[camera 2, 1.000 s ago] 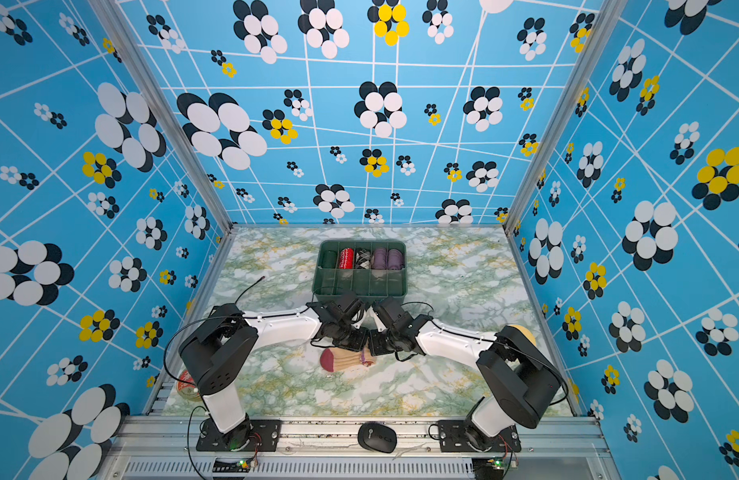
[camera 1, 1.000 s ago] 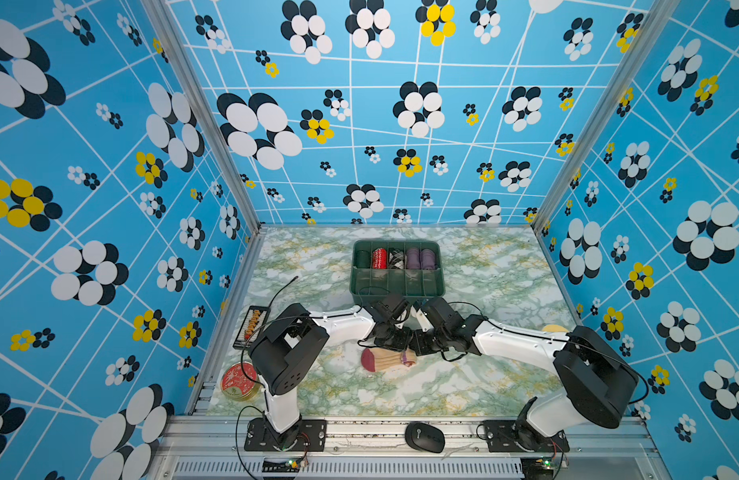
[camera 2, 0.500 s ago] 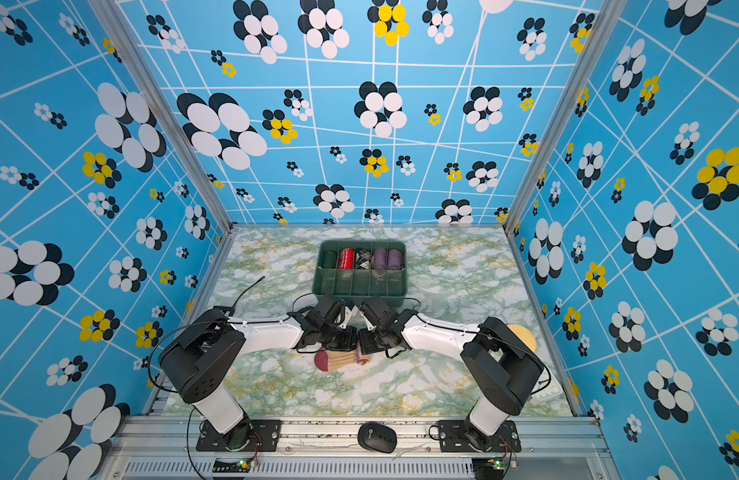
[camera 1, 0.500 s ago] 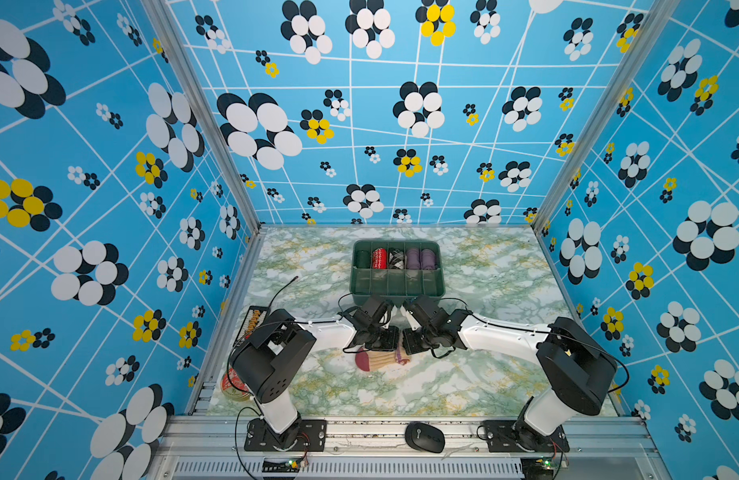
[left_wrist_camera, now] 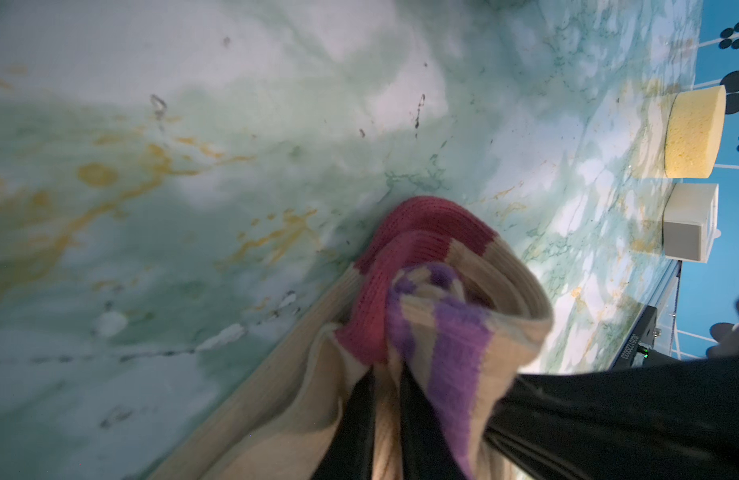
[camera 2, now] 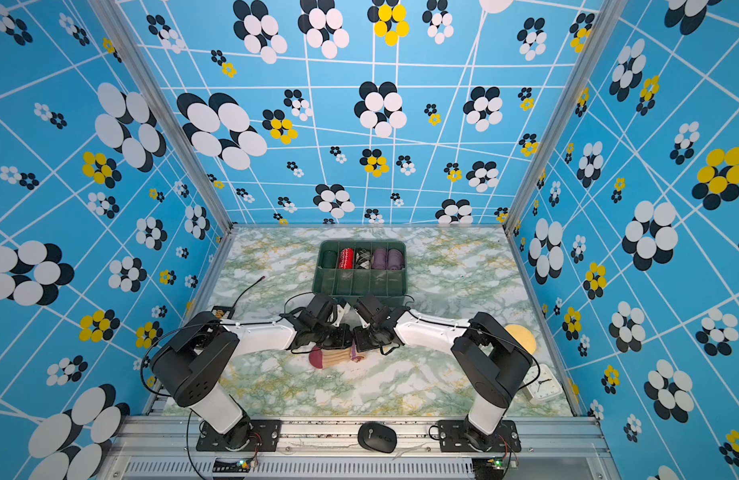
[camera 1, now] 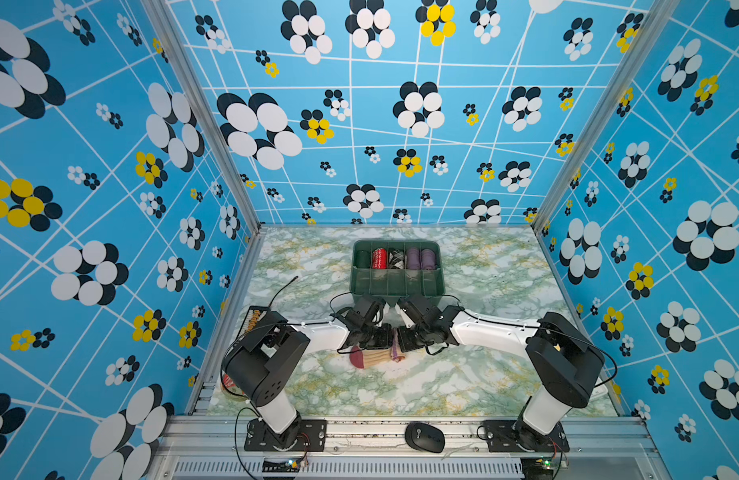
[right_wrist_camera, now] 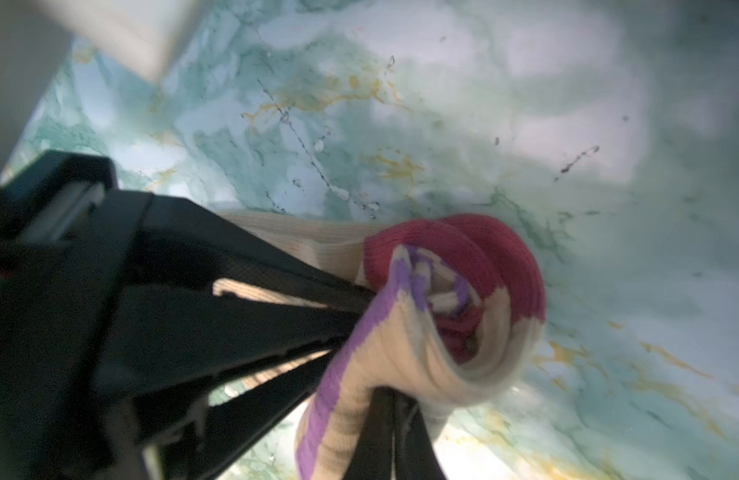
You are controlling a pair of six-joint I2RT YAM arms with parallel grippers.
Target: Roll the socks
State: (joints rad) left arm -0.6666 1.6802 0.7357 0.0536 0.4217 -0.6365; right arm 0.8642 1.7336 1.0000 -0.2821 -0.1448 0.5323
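Observation:
The socks (camera 1: 374,358) (camera 2: 335,358) lie on the marble table in front of the green bin. They are tan and ribbed, with the maroon toe at the left and the purple-striped cuff at the right. Both grippers meet over the cuff end. The left gripper (camera 1: 387,341) (left_wrist_camera: 386,374) is shut on the socks, with tan fabric (left_wrist_camera: 450,332) pinched between its black fingers (left_wrist_camera: 357,419). The right gripper (camera 1: 402,341) (right_wrist_camera: 394,401) is shut on the socks' striped cuff (right_wrist_camera: 359,374), which curls over its tips into a loose roll around the maroon part (right_wrist_camera: 463,253).
A green divided bin (camera 1: 394,286) holding several rolled socks stands just behind the grippers. A yellow sponge (camera 2: 521,337) and a white clock (camera 2: 542,387) sit at the right edge. A small rack (camera 1: 253,319) sits at the left edge. A black mouse (camera 1: 423,436) rests on the front rail.
Both arms have drawn the grippers a little to the left, still close together at the cuff end. The socks have slid slightly left with them.

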